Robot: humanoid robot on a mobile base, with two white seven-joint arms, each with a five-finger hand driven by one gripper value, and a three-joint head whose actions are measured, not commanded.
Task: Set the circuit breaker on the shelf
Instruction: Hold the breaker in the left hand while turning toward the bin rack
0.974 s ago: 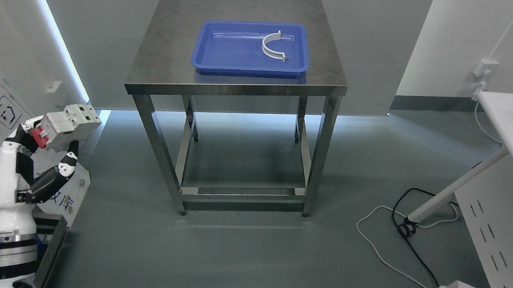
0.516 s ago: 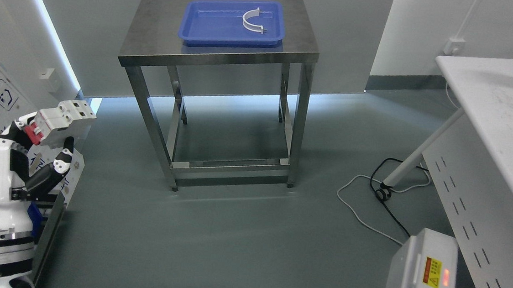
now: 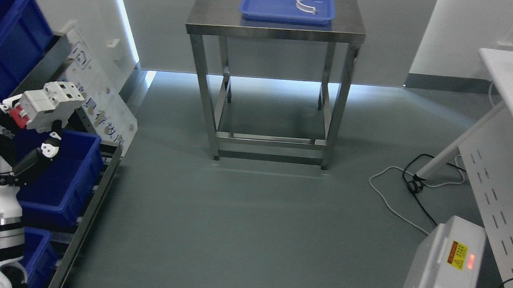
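The whole picture has swung since the earlier frames, so I read that as my base and head turning, not the furniture moving: the steel table with its blue tray now sits farther off at the top of the view, and a shelf rack loaded with blue bins has come into sight behind and around my left hand. Earlier only a sliver of that rack showed. For the task that matters a good deal, as I judge the carry leg is nearly over and the placing leg is about to open.

The hand itself has kept the same raised pose beside the rack. Its fingers are curled up around the underside and rear of the circuit breaker, gripping it firmly; the white body tilts upward and to the right, with the red part tucked against the palm side. The breaker is held in the air, over the edge of the lower bin and clear of the rack's slanted label panel, touching neither as far as I can tell.

My right hand is out of view. The white curved clip lies in the tray, well away from the rack.
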